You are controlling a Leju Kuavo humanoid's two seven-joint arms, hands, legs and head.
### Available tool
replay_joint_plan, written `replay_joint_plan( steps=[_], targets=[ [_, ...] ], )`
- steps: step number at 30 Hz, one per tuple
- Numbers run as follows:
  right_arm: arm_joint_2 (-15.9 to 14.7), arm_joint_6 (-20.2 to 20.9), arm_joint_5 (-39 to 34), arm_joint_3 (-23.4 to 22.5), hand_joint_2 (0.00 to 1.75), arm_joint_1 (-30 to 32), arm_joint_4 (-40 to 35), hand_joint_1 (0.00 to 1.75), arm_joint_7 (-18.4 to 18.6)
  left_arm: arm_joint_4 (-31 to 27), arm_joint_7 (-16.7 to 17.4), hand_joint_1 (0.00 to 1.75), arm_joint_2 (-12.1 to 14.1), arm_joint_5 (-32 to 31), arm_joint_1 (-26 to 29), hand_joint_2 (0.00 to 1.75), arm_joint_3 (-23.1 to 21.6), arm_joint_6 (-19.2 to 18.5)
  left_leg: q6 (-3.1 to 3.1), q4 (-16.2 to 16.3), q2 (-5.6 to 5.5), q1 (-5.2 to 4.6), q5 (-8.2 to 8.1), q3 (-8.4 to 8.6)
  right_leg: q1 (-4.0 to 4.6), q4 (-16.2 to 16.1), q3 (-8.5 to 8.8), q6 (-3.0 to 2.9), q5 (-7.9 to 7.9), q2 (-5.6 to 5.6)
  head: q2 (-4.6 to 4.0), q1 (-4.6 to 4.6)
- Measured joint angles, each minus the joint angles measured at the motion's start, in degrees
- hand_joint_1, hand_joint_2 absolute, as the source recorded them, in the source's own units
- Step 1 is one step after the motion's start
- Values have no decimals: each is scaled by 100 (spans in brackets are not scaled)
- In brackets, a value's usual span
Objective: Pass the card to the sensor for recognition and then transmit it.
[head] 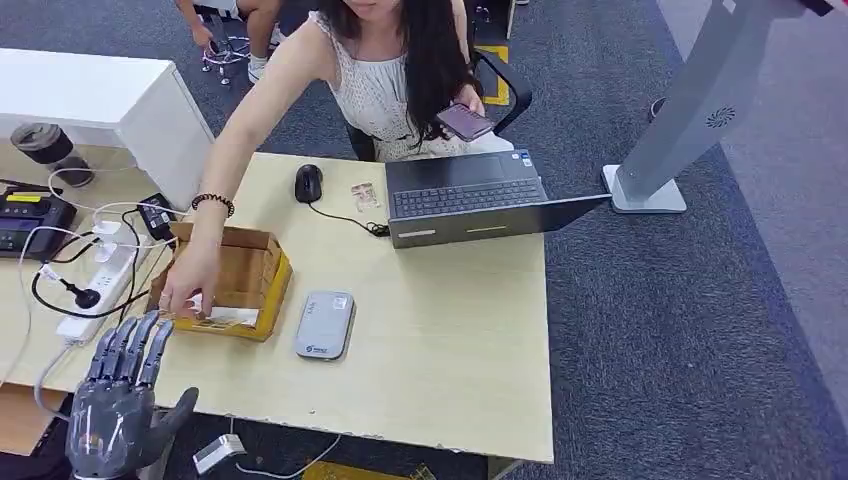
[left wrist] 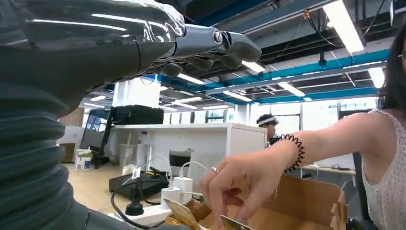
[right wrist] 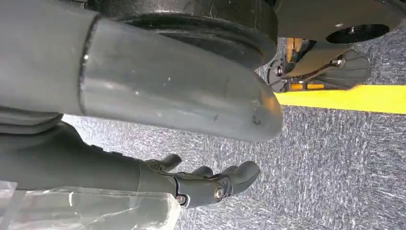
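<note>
A pale wooden table (head: 450,340) stands on dark grey carpet (head: 690,350). At ten o'clock from it sits a white cabinet (head: 110,100); at two o'clock, a grey stand (head: 690,110) rises from a flat base. The ceiling (left wrist: 306,52) carries blue beams and long strip lights. A yellow line (right wrist: 344,98) crosses the carpet.
</note>
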Motion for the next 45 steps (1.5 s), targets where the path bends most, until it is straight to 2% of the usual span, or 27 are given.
replay_joint_plan(
  steps=[6, 15, 23, 35, 45],
  targets=[
    [0, 7, 22, 0, 0, -1, 0, 0, 7, 191, 243, 0, 2, -61, -66, 175, 0, -2, 0, 0, -1, 0, 0, 1, -1, 0, 0, 0, 0, -1, 0, 2],
    [0, 28, 125, 0, 0, -3, 0, 0, 61, 1186, 468, 0, 4, -249, -585, 175, 0, -42, 0, 0, -2, -1, 0, 2, 0, 0, 2, 0, 0, -1, 0, 2],
    [0, 35, 212, 2, 0, -5, 0, 0, 79, 1619, 588, 0, 37, -308, -895, 175, -68, -149, 0, 0, -2, 0, 0, 2, -1, 0, 0, 0, 0, -1, 0, 2],
    [0, 35, 214, 2, 0, -5, 0, 0, 79, 1841, 636, 0, 61, -376, -1120, 175, -256, -171, 0, 1, -1, -1, 0, 2, 0, 0, 0, 0, 0, -1, 0, 0],
    [0, 81, 225, 7, 0, -5, 0, 0, 79, 1851, 800, 0, 116, -474, -1348, 175, -450, -359, 0, 1, -1, 0, 0, 3, 0, 0, 1, 0, 1, -1, 0, 0]
  ],
)
